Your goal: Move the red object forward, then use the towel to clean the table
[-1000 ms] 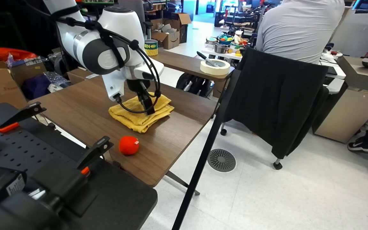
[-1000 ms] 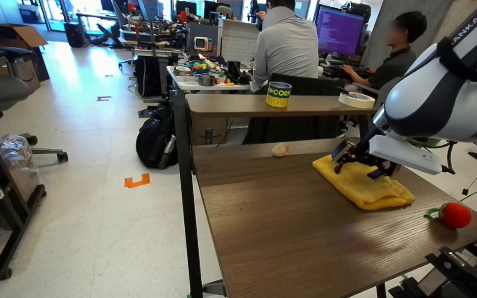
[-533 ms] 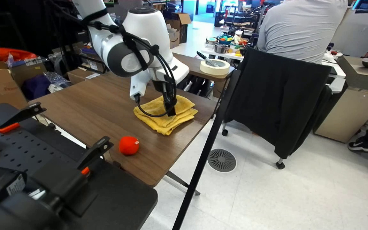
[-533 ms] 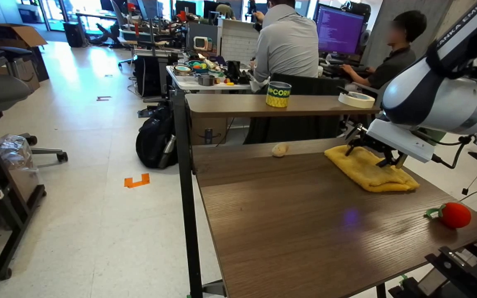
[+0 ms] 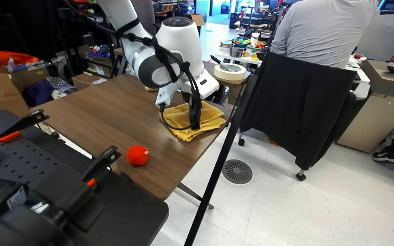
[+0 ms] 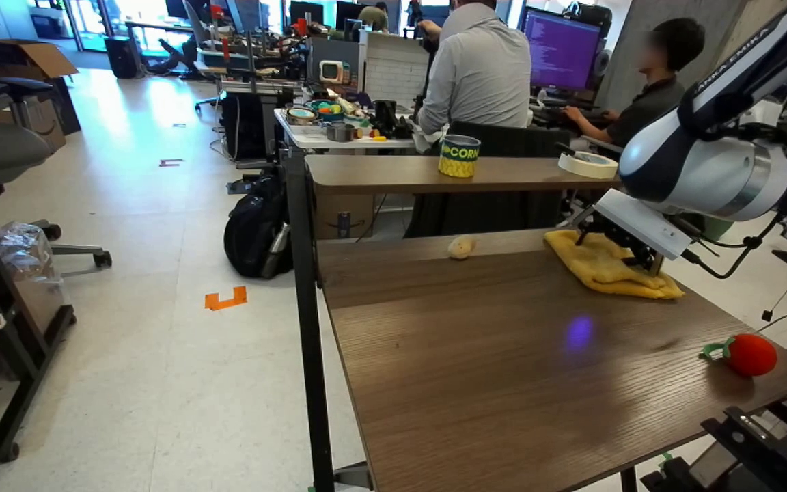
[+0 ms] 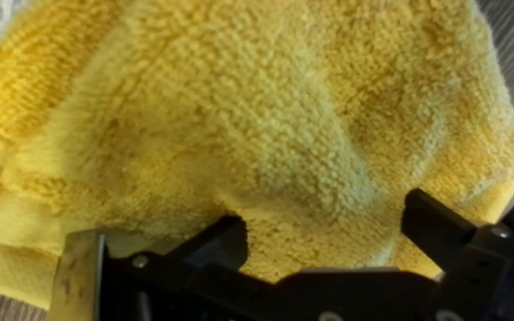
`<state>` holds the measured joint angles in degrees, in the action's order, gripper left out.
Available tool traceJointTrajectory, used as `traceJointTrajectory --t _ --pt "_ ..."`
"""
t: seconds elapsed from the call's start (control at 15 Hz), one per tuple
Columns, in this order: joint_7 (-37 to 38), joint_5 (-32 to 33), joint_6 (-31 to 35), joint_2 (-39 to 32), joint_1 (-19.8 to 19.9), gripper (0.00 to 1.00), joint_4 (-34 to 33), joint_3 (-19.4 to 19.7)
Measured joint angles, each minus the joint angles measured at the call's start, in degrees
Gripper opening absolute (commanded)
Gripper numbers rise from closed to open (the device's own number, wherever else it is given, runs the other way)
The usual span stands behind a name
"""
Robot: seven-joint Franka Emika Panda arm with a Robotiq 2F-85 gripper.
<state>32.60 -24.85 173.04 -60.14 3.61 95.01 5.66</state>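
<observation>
The brown wood-grain table (image 6: 468, 383) stretches beneath my gripper (image 7: 326, 210), and in an exterior view a raised shelf (image 6: 380, 173) runs beyond it, bearing a corn can (image 6: 460, 157) and a roll of tape (image 6: 586, 168). My fingers (image 7: 435, 223) stand spread wide, tips down on the folded yellow towel (image 7: 239, 102), whose cloth shows between them and reaches past them on both sides. The red ball (image 6: 752, 355), green at one end, rests on the table apart from the towel and from me, nearer the camera than my gripper in both exterior views. Left of my gripper in an exterior view, a pale lump (image 6: 462, 247) sits toward the table's far edge, well apart from me.
</observation>
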Motion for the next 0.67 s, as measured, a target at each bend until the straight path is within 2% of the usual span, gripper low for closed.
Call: traceJointTrajectory --t 0.4,0.67 --pt "-0.10 0.49 0.32 0.47 -6.54 1.00 4.23 7.10" --pt "-2.75 1.50 4.08 2.01 -7.74 1.00 9.60 8.15"
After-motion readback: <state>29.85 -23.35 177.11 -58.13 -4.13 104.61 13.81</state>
